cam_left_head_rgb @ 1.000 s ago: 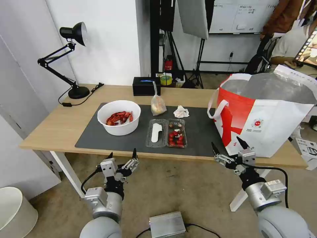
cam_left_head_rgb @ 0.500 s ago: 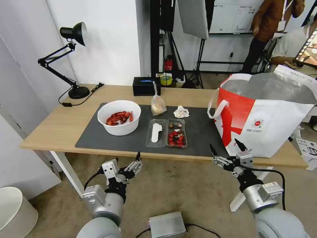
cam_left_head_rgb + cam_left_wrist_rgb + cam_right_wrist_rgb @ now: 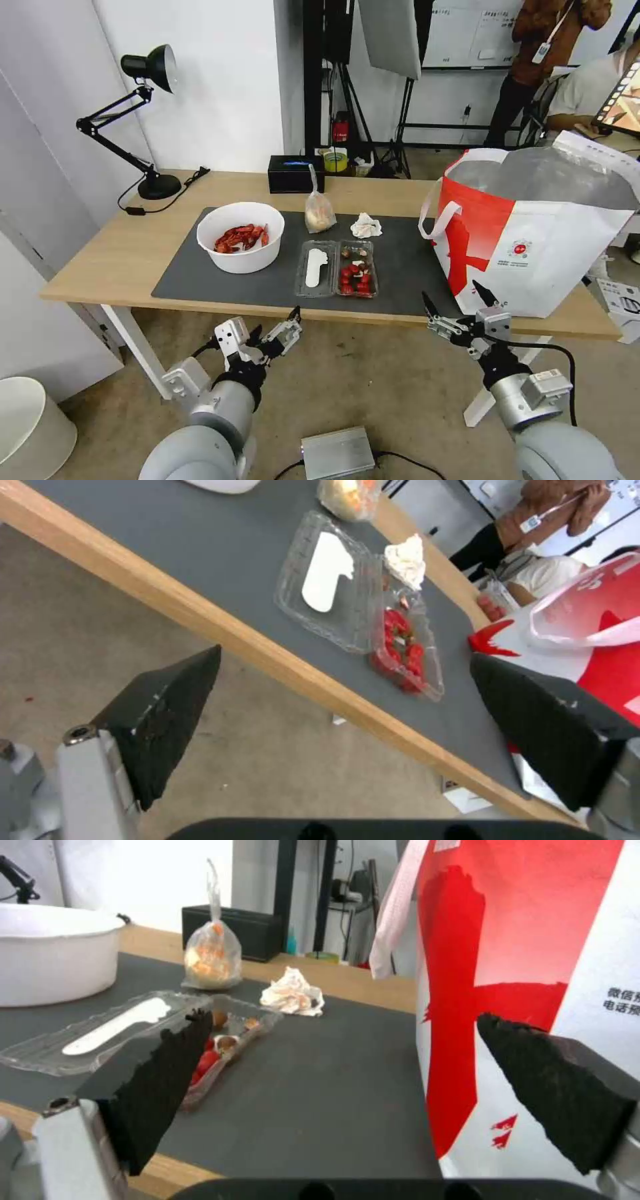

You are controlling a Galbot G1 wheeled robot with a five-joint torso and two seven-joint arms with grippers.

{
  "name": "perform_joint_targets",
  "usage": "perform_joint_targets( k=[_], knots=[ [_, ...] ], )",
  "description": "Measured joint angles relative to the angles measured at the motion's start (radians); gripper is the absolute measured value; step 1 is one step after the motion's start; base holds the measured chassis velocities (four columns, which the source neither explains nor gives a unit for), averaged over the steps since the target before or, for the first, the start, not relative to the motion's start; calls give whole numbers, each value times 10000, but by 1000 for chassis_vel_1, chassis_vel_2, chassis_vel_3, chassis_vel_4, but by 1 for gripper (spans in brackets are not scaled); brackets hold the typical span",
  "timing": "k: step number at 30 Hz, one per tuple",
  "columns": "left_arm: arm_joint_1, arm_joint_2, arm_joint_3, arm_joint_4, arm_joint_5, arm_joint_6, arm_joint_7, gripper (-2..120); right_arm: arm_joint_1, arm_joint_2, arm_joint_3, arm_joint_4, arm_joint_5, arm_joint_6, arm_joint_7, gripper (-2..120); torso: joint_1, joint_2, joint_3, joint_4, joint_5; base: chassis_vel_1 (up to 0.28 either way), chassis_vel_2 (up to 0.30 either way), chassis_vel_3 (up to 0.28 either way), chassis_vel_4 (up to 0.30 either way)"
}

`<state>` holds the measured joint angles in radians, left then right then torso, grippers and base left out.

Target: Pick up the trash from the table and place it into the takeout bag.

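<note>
The left gripper hangs released and empty, higher than the surface and in front of its edge. Just beyond it, on the mat, lies the open clamshell with red scraps; up and to its left sits the bowl of shells. Behind the clamshell stand the knotted bag and the tissue. The right gripper is also spread wide and holds nothing, at the surface's front edge, near the lower corner of the takeout bag, which stands upright and open on the surface's right end.
</note>
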<state>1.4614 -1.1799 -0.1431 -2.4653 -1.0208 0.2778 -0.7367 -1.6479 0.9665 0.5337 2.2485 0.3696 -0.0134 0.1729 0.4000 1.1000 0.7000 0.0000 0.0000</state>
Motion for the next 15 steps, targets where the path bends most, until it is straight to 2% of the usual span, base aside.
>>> perform_joint_targets(
  k=[15],
  knots=[
    [-402, -48, 238, 219, -546, -40, -153, 100, -89, -3, 8, 6, 4, 16, -8, 100, 0, 0, 0, 0, 0, 0, 0, 0, 0]
  ],
)
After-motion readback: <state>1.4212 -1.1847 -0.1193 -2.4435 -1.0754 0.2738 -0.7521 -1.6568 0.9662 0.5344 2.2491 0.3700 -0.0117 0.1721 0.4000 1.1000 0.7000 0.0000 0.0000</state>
